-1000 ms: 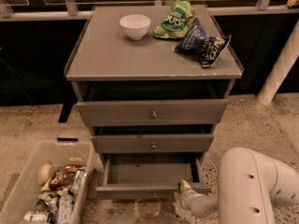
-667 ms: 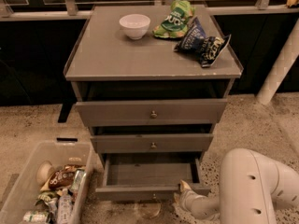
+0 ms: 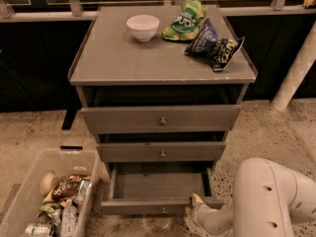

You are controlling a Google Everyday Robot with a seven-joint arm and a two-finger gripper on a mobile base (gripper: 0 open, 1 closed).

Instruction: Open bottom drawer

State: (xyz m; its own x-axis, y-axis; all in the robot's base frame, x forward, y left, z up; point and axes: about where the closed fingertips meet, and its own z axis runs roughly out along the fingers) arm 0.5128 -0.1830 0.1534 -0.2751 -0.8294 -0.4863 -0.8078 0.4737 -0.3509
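The gripper [image 3: 197, 202] sits low at the right front corner of the bottom drawer [image 3: 158, 185]; whether it grips anything cannot be told. That drawer, lowest in the cabinet [image 3: 163, 63], stands pulled out, its inside showing, so little seems left.

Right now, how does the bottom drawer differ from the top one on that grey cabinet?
The bottom drawer is pulled out, showing its bare grey inside; the top drawer shows no inside. The bottom drawer's front looks narrower and shallower than the top drawer's. The robot's hand is at a front corner of the bottom drawer, away from the top drawer. Both are grey with a small round centre knob.
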